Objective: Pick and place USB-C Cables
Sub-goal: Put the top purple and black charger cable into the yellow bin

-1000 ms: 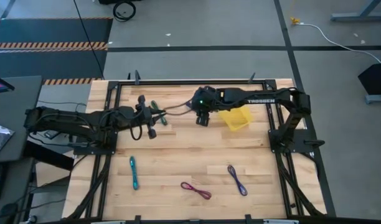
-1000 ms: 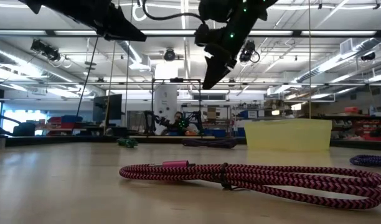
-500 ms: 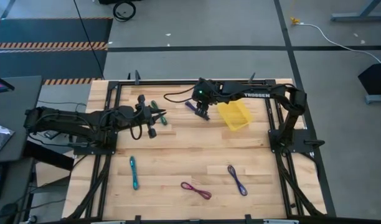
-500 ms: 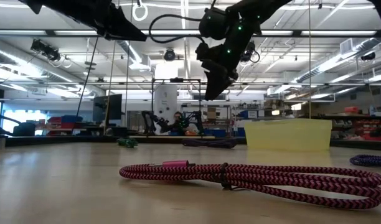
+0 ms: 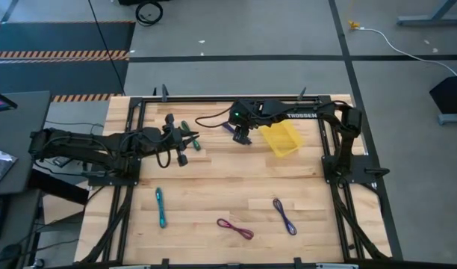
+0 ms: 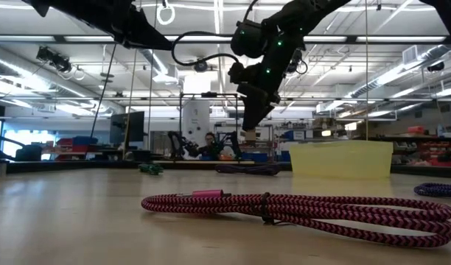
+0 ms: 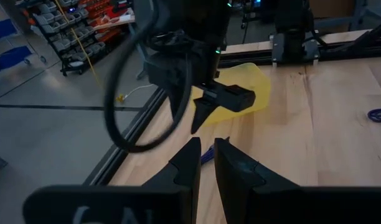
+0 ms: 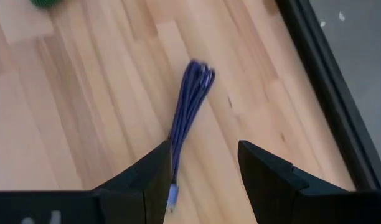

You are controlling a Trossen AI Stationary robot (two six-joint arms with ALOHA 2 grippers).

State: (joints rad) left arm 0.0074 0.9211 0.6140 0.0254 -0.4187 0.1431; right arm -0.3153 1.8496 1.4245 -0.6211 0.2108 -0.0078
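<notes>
One purple-blue cable (image 8: 189, 112) lies flat near the table's far edge (image 5: 229, 127), just left of the yellow tray (image 5: 282, 140). My right gripper (image 8: 203, 149) hovers open above it, fingers pointing down (image 6: 249, 131), one on each side of the cable's near end. My left gripper (image 7: 206, 146) waits shut at the table's left (image 5: 191, 140), beside the green cable (image 5: 187, 126). The teal cable (image 5: 160, 207), the magenta cable (image 5: 235, 229) and the second purple-blue cable (image 5: 284, 216) lie on the near half.
A black frame rail (image 5: 228, 98) runs along the far edge, close behind the cable. The yellow tray (image 6: 340, 160) stands right of my right gripper. Bare wood lies between the far cables and the near ones.
My right gripper has moved a little toward the table's far edge and gone down toward the purple-blue cable, uncovering it in the high view. The cables have stayed where they were.
</notes>
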